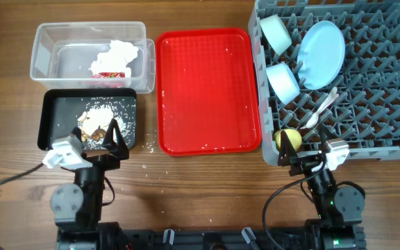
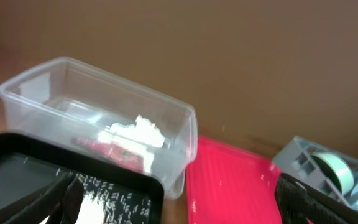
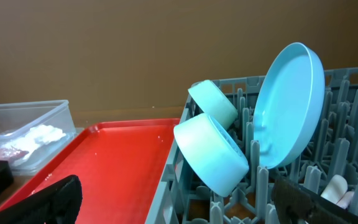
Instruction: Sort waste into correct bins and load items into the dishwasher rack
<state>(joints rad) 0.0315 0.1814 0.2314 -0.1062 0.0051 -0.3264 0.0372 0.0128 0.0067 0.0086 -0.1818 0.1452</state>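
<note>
The clear tub [image 1: 47, 42] holds crumpled white tissue [image 1: 120, 52] and the red-and-white wrapper [image 1: 110, 73]; it also shows in the left wrist view [image 2: 55, 93]. The black tub [image 1: 51, 118] holds rice grains and brown bits [image 1: 99, 118]. The grey rack [image 1: 387, 111] holds the pale green bowl [image 1: 275, 31], light blue bowl [image 1: 283, 82], light blue plate [image 1: 323, 52], white fork and spoon [image 1: 321, 107] and round yellow thing [image 1: 288, 139]. My left gripper [image 1: 99, 142] is open and empty over the black tub's near edge. My right gripper [image 1: 302, 149] is open and empty at the rack's near left corner, beside the round yellow thing.
The flat red tray [image 1: 207, 90] lies between the tubs and the rack, with a few white specks on it. Some rice grains are scattered on the wooden table [image 1: 148, 149] by the black tub. The rack's pegs [image 3: 257, 186] stand just ahead of my right gripper [image 3: 179, 208].
</note>
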